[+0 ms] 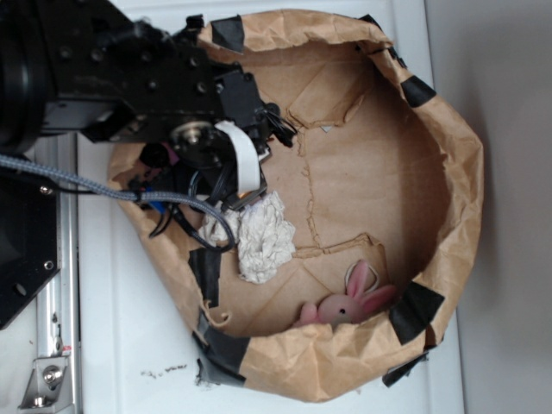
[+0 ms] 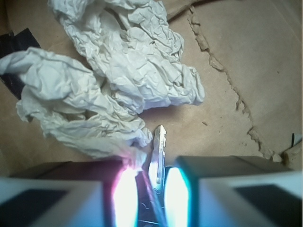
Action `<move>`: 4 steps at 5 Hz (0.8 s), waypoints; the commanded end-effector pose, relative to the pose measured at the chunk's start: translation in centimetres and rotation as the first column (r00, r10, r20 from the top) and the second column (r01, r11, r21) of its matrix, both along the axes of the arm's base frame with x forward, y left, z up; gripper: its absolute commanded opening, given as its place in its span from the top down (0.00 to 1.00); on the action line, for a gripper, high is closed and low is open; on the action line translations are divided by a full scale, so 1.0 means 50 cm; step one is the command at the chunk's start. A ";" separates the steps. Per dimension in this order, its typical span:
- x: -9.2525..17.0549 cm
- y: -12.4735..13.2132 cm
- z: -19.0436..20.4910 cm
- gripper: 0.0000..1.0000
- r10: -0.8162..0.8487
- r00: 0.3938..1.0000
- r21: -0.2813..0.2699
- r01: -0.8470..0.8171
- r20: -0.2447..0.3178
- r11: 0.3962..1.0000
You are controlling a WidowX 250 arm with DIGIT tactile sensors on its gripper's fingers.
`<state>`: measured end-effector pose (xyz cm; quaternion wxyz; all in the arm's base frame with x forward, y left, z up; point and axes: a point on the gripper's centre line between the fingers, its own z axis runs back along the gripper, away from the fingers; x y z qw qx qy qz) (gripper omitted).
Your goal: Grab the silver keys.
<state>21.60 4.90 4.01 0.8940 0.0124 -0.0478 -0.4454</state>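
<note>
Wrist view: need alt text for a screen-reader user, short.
A silver key stands edge-on between the two fingers of the end effector at the bottom of the frame. Crumpled white paper wads lie just beyond it on creased brown paper.

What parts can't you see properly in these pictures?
- Silver keys: the wrist view shows one blade between the gripper fingers; the rest is hidden by them. In the exterior view the arm covers them.
- Gripper: glare blurs its pads in the wrist view; partly hidden in the exterior view.
- Pink bunny: its lower body is behind the paper rim.
</note>
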 end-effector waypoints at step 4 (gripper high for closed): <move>0.022 0.002 0.033 1.00 0.049 0.998 -0.001 -0.050 0.045 0.999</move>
